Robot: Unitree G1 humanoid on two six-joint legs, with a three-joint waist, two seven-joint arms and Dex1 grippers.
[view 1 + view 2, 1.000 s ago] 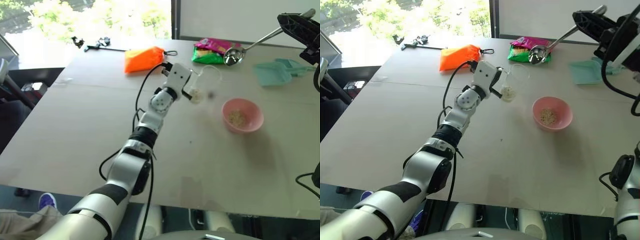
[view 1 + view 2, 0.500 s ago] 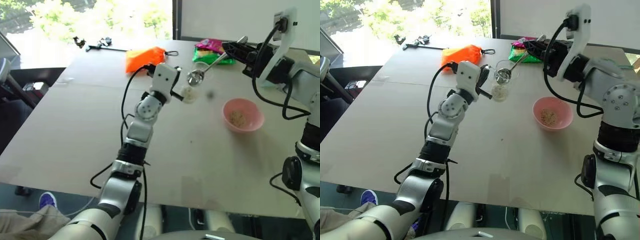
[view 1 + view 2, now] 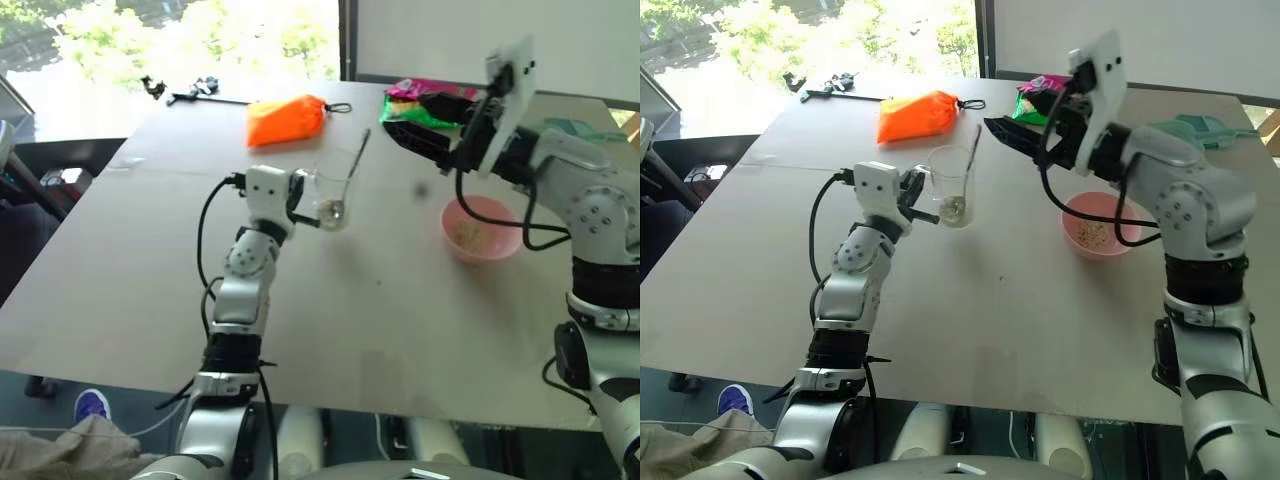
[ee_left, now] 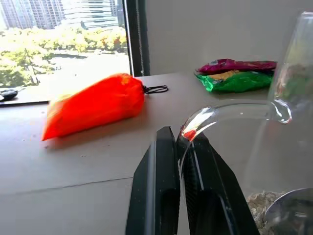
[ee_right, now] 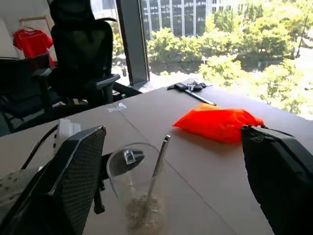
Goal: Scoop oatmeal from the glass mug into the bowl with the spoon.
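The glass mug (image 3: 330,193) hangs just above the table left of centre, and my left gripper (image 3: 300,205) is shut on its handle (image 4: 210,117). Oatmeal (image 5: 142,213) lies in its bottom. The spoon (image 3: 352,165) leans inside the mug, its bowl in the oatmeal and its handle sticking up past the rim. Just right of the spoon handle and a little above it, my right gripper (image 3: 400,118) is open, its fingers (image 5: 73,181) wide apart with nothing between them. The pink bowl (image 3: 482,230) stands to the right, under my right forearm, with some oatmeal in it.
An orange bag (image 3: 288,118) lies behind the mug. A green and pink snack packet (image 3: 425,98) sits at the back beside a teal dustpan (image 3: 1185,125). Small black tools (image 3: 190,90) rest at the far left corner. A cable hangs along my left arm.
My right gripper has let go of the spoon and opened, and the spoon now stands in the mug. My left gripper has carried the mug left and nearer to me.
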